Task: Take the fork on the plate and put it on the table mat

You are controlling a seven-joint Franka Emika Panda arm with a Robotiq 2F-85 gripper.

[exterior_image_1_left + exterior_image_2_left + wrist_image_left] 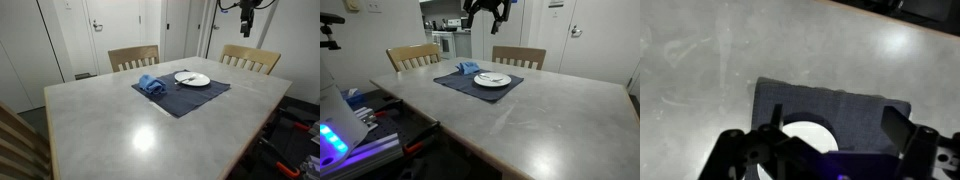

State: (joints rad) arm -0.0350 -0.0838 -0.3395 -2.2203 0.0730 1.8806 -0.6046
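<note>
A white plate (192,79) lies on the far part of a dark blue table mat (181,97) on the grey table. A fork (187,78) lies across the plate and shows as a thin dark line. Both exterior views show the plate (492,80), the fork (493,79) and the mat (460,82). My gripper (247,20) hangs high above the table, well away from the plate, also at the top of an exterior view (485,12). In the wrist view its fingers (835,130) are spread wide and empty above the mat (855,110) and the plate (808,135); the fork is not discernible there.
A crumpled blue cloth (152,85) lies on the mat beside the plate, also seen in an exterior view (468,68). Wooden chairs (134,57) (250,58) stand at the far table edge. The grey table (120,125) spreads wide round the mat.
</note>
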